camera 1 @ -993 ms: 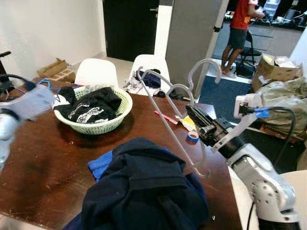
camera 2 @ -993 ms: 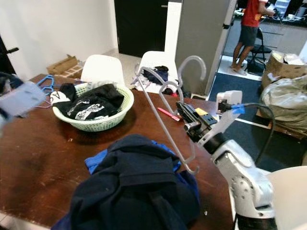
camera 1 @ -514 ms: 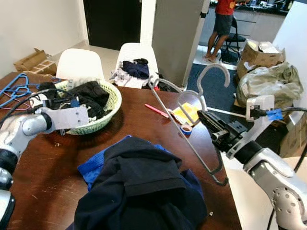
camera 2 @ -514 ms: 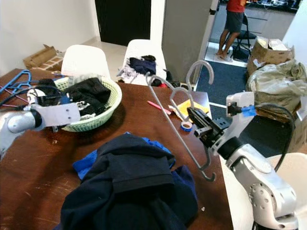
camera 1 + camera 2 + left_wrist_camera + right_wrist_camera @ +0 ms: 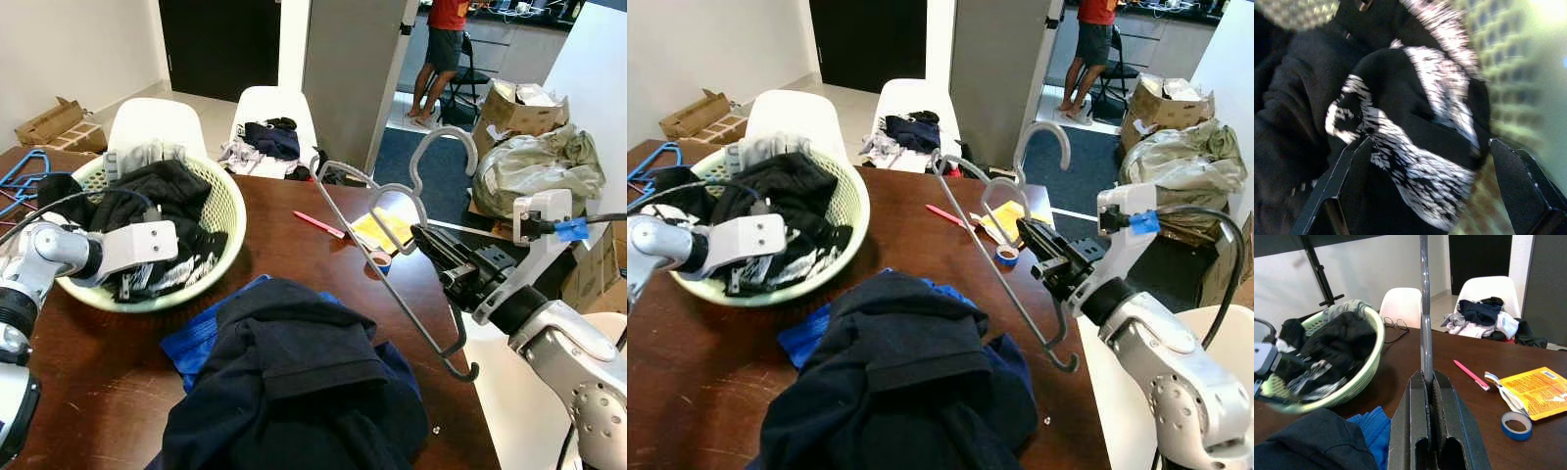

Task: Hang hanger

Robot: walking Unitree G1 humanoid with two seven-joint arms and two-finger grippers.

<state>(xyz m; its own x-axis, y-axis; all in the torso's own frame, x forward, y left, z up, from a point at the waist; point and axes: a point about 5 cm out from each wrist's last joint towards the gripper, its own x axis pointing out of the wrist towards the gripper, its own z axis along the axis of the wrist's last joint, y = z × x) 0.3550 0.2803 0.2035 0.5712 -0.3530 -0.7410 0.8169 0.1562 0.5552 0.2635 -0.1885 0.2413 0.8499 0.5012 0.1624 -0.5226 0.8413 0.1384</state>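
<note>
At the right of the frame, the right gripper [image 5: 438, 257] held the grey hanger [image 5: 387, 257] tight, its jaws closed on the wire. The hanger hung in the air over the table [image 5: 88, 372], just past the dark clothes [image 5: 294, 392]. In the last second the left gripper [image 5: 1420, 161] had swung in over the green basket [image 5: 227, 211]. Its jaws were wide open above the black and white cloth [image 5: 1415, 142], holding nothing. A rail was in sight only from the right wrist, so hanging seemed far off.

left wrist view blurred, person [image 5: 443, 54] cut off at top
</note>
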